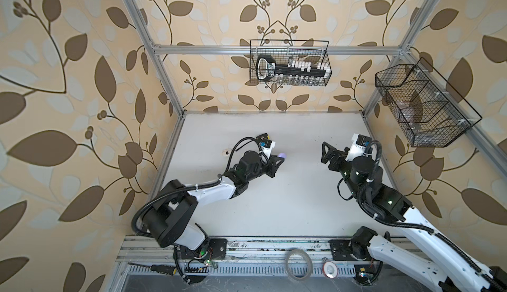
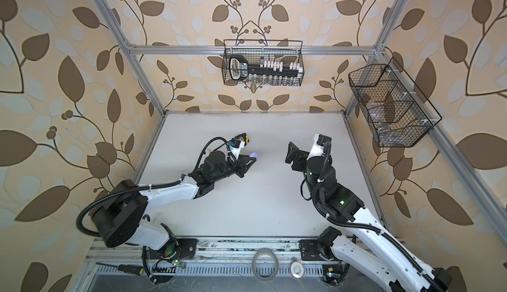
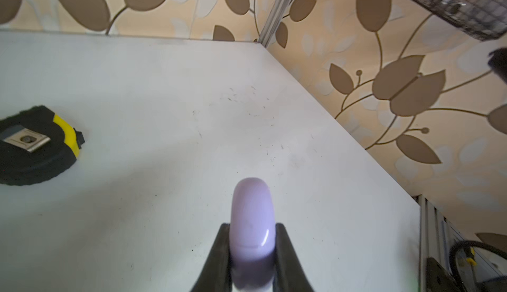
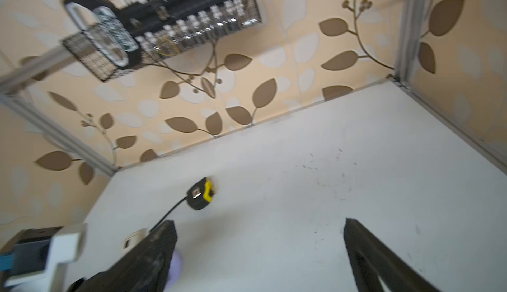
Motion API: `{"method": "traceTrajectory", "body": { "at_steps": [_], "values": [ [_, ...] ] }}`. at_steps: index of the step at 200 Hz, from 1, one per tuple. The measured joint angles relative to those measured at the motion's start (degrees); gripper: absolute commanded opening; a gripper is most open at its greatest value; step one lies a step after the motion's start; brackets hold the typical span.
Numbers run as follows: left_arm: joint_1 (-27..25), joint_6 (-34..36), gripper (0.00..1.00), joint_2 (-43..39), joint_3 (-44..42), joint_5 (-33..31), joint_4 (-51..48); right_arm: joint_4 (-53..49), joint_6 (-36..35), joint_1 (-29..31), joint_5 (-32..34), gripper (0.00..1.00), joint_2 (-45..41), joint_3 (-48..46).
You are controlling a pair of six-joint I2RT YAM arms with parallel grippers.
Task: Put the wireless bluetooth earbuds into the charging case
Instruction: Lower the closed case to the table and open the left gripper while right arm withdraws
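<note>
Two things lie toward the left of the white table [image 1: 274,211]. One is a small white piece [image 1: 226,153], too small for us to name. The other, to its right, is a black-and-yellow tape measure [image 3: 38,145], barely seen from above.

Next comes the left tool [image 3: 252,225], pressed tight on the lavender charging case [image 3: 251,200] and holding it clear of the table, as best we can judge. The case's long axis runs straight out along the tool, toward 3 o'clock in both top views, and its rounded end juts past the fingertips.

Farther right, the right tool [image 4: 259,222] has its jaws spread wide with nothing between them. It stands apart from the case, which lies at its 9 o'clock. We judge this the tool free to act.

Only the left wrist view shows the pinch and a fine seam on the case; from above we see just a lavender tip. The right wrist view is blurred. We find no earbuds in any view.
</note>
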Motion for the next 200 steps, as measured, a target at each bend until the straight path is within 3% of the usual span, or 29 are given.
{"method": "traceTrajectory", "body": {
  "at_steps": [48, 90, 120, 132, 143, 153, 174, 182, 200],
  "values": [
    [-0.02, -12.98, 0.00, 13.77, 4.76, 0.00, 1.25, 11.13, -4.66, -15.02, -1.16, 0.99, 11.21, -8.13],
    [-0.44, -20.55, 0.00, 21.79, 5.77, -0.72, 6.05, 22.47, -12.09, -16.63, 1.64, 0.98, 9.88, -16.26],
    [-0.52, -24.87, 0.00, 25.07, 6.56, -2.29, 11.10, 31.41, -17.57, -16.63, 3.54, 0.99, 15.02, -18.32],
    [-0.55, -25.70, 0.28, 25.57, 6.56, -3.17, 12.31, 33.94, -19.89, -16.61, 3.91, 1.00, 17.97, -18.64],
    [-0.55, -25.83, 0.43, 25.57, 6.47, -4.02, 12.41, 36.24, -22.01, -16.55, 4.15, 1.00, 20.33, -18.88],
    [-0.57, -25.55, 0.63, 25.53, 6.16, -4.96, 12.63, 38.93, -23.85, -16.52, 4.31, 1.00, 22.53, -19.30],
    [-0.72, -25.00, 0.91, 22.77, 5.27, -7.06, 11.69, 43.98, -26.49, -17.70, 3.21, 1.00, 27.15, -20.20],
    [-0.83, -24.72, 0.98, 21.20, 4.37, -8.09, 10.56, 45.00, -27.39, -18.34, 2.29, 1.00, 28.39, -20.31],
    [-0.81, -23.80, 0.99, 16.41, 1.90, -11.06, 5.88, 50.36, -29.20, -19.08, 0.02, 1.00, 30.08, -22.23]
  ]
}}
